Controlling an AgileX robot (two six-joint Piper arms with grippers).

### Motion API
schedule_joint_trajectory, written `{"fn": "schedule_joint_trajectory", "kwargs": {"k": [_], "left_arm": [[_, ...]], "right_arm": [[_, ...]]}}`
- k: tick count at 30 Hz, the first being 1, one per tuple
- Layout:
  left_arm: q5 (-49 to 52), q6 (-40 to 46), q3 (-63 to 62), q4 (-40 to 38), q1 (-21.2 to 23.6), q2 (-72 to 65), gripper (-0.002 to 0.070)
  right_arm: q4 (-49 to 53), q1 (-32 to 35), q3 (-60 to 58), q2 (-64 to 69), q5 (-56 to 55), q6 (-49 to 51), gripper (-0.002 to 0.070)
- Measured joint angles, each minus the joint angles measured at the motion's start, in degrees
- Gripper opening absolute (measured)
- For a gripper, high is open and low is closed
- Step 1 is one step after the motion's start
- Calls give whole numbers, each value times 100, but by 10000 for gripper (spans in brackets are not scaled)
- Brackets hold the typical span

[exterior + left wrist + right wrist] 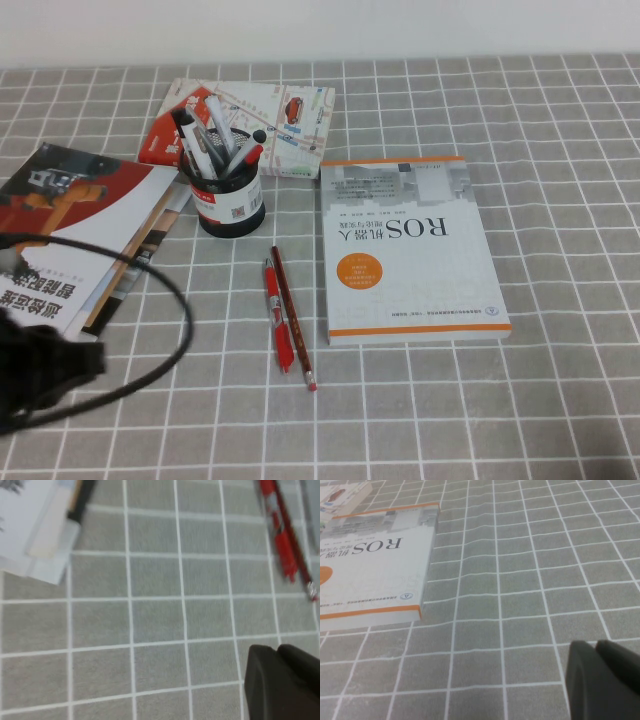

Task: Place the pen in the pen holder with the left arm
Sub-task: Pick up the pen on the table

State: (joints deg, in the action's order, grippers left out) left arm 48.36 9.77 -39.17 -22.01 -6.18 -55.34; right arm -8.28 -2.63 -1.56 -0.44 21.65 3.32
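A red pen lies on the grey checked cloth beside a dark red pencil, between the pen holder and the front edge. The black pen holder stands upright behind them with several pens in it. My left gripper is low at the front left, well to the left of the pen. In the left wrist view the pen and pencil lie ahead of the left gripper, whose fingers are together and empty. My right gripper is shut over bare cloth and is out of the high view.
A white and orange ROS book lies right of the pen and also shows in the right wrist view. A stack of books lies at the left, its corner in the left wrist view. A map-covered book lies behind the holder. A black cable loops by the left arm.
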Motion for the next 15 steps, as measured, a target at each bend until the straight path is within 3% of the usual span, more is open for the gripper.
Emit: {"fn": "schedule_joint_trajectory", "kwargs": {"k": [7,15], "left_arm": [[-173,-252,-469,94,-908,-1189,0],[-127,-1367,-1679,994,-2422,-2611,0]], "right_arm": [[0,0,0,0,0,0,-14],[0,0,0,0,0,0,-14]]}}
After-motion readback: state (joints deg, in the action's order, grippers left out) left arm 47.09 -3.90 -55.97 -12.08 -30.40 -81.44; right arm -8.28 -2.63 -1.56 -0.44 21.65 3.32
